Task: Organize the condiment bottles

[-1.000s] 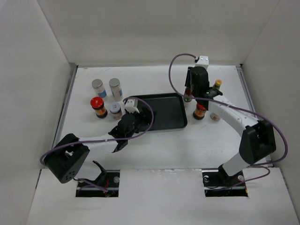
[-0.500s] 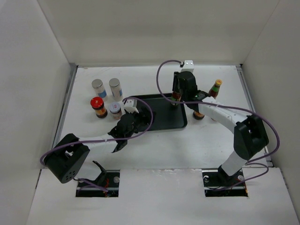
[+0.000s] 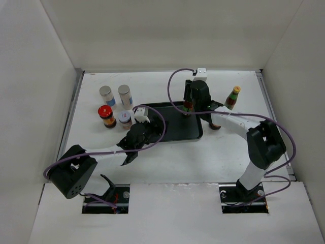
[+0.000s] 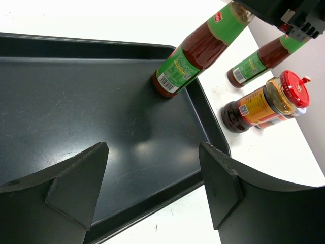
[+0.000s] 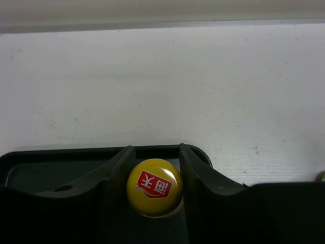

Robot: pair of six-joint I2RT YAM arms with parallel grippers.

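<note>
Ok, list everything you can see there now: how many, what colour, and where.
Shakers: two, silver caps, blue-white labels, far left.
Red-lidded jars: two, dark; one in front of the shakers, one right of the tray.
Pale-lidded jars: two, short; one by the tray's left edge, one right of the tray.
Held green bottle: one, yellow cap, tray's far right corner.
Loose green bottle: one, yellow cap, far right.
Tray: one, black, centre.
Left gripper: open, over the tray's near left.
Right gripper: shut on the held green bottle.

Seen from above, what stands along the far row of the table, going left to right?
Left shaker → right shaker → held green bottle → free green bottle.
</note>
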